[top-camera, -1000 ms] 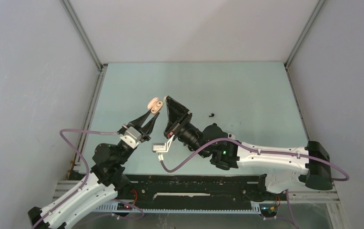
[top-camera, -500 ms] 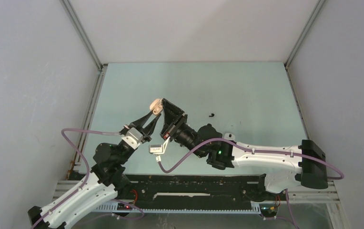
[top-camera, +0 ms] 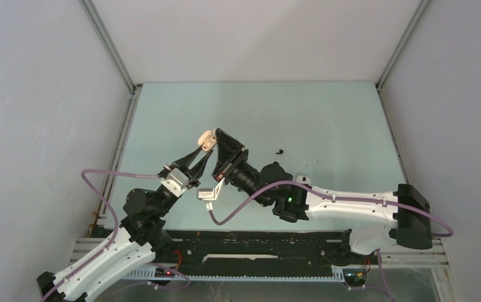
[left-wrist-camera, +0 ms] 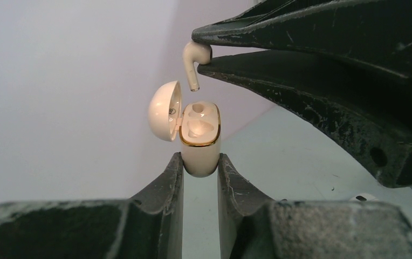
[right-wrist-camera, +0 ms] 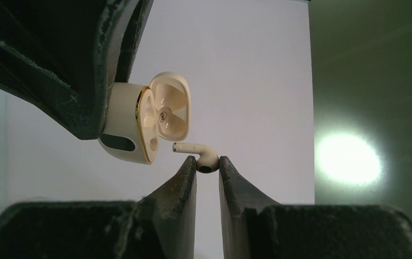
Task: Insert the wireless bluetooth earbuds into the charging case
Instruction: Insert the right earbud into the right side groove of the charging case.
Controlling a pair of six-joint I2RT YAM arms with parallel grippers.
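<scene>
Your left pincer (left-wrist-camera: pixel 199 161) is clamped tight on the lower body of the charging case (left-wrist-camera: pixel 199 141). It holds the case clear above the desk (top-camera: pixel 326 119), with the open mouth facing the earbud and the lid (left-wrist-camera: pixel 164 110) swung back to one side. Your right pincer (right-wrist-camera: pixel 207 163) is pinched nearly closed on the rounded head of one pale earbud (right-wrist-camera: pixel 199 152), which sits just off the case's mouth, not touching it.

Treat that bud as very light, hard and smooth. Gripped on so small and rounded a head, it will likely pivot or squirt out if you press it against the rim. Take the case by its stiff body, never by the hinged lid.

The bud's long axis runs along its stem. The stem tip points straight at the case's mouth, roughly in line with the case's depth. You can tell from here that the other well is empty.
</scene>
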